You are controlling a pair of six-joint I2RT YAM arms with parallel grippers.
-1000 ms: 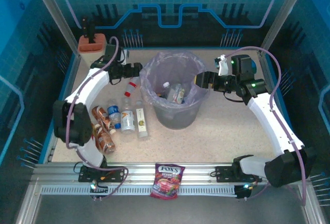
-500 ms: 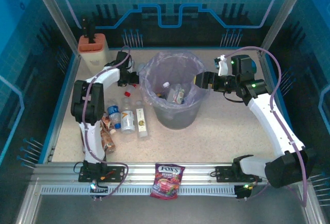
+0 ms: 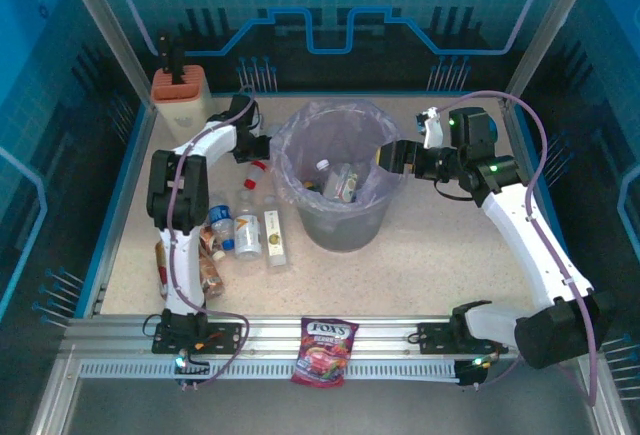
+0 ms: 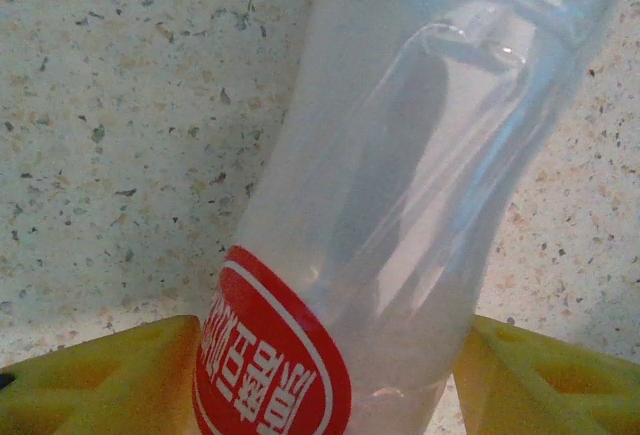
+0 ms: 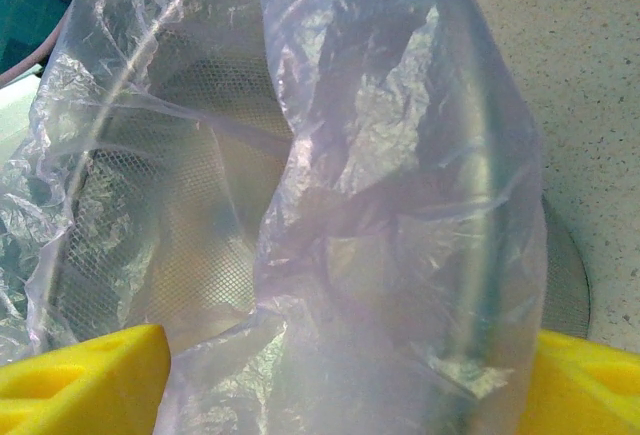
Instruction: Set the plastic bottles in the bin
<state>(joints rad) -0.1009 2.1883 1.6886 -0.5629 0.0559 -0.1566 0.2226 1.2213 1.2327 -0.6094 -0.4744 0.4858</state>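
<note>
A clear plastic bottle with a red label lies on the speckled table left of the bin. My left gripper is closing on it, a yellow finger on each side. From above, this bottle lies partly under the left gripper. My right gripper stands open astride the bin's right rim and its purplish bag, one finger inside and one outside. Bottles lie inside the bin. Several more bottles lie at the left, clear and brown.
A red FOX'S candy bag sits on the front rail. A beige block with an orange top stands at the back left corner. The left arm's elbow rises over the brown bottles.
My left arm has folded upright and its gripper has narrowed from wide open onto the red-labelled bottle. The right arm has stayed at the bin's rim.
</note>
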